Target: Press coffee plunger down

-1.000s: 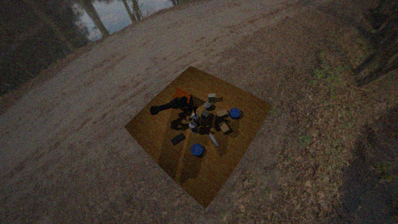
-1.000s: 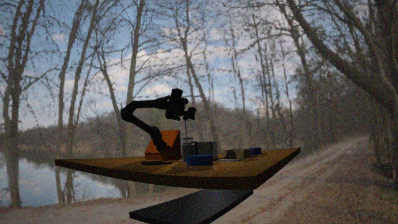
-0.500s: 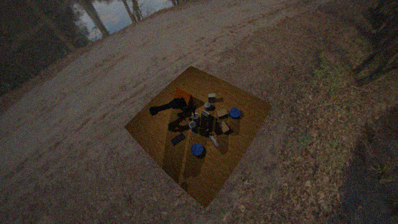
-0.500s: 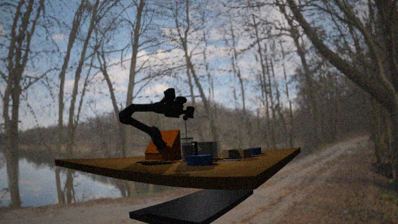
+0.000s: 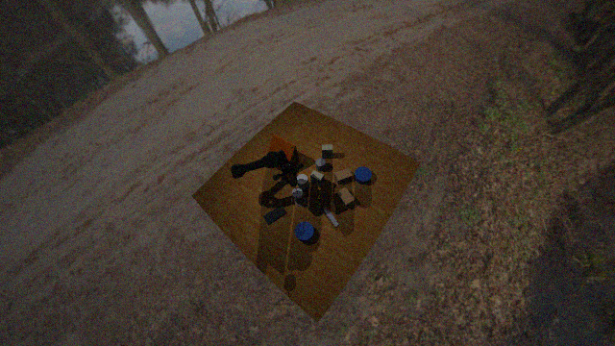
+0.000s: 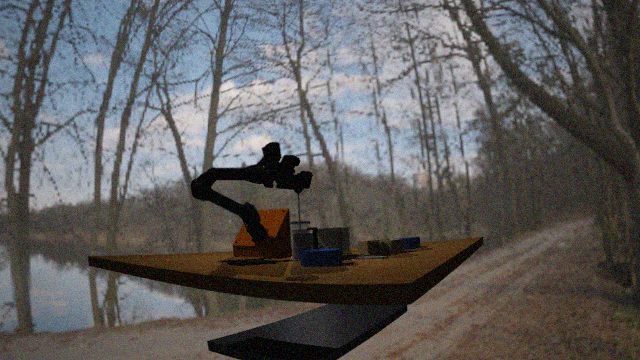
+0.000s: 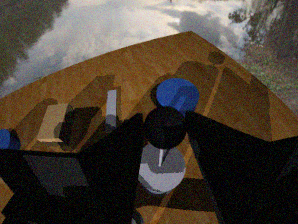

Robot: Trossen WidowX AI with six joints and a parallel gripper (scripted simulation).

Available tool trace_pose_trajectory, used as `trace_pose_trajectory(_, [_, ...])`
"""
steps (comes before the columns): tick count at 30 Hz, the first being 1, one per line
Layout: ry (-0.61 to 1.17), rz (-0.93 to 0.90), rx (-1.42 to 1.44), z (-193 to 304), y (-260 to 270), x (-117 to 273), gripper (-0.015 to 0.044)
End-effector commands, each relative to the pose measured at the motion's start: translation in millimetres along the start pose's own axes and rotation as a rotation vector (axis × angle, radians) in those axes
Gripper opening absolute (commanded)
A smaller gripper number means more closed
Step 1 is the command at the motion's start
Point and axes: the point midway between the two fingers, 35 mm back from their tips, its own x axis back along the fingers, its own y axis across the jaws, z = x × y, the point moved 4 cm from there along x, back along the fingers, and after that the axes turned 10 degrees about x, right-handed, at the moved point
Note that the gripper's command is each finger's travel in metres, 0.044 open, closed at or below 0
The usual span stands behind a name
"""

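The gripper (image 7: 164, 129) pinches the black knob (image 7: 164, 127) of the coffee plunger, whose thin rod (image 6: 299, 207) rises from the press (image 6: 302, 239) standing upright near the middle of the bench (image 6: 410, 272).

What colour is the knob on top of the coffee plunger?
Black. The knob shows best in the wrist view, between the end effector's fingers.

A round blue lid (image 5: 304, 231) is sitting at six o'clock on the orange wooden board (image 5: 336, 269), another round blue lid (image 5: 363, 174) at three.
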Motion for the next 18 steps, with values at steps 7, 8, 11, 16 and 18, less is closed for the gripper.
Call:
trace_pose_trajectory(7, [-0.001,-0.001,0.002,1,0,0,0.0117])
trace_pose_trajectory(8, [-0.001,-0.002,0.002,1,1,-1,0.0117])
trace_pose_trajectory(11, [0.001,-0.003,0.002,4,2,-3,0.0117])
trace_pose_trajectory(16, [0.003,-0.006,0.001,10,5,-8,0.0117])
trace_pose_trajectory(18, [0.004,-0.007,0.001,12,6,-10,0.0117])
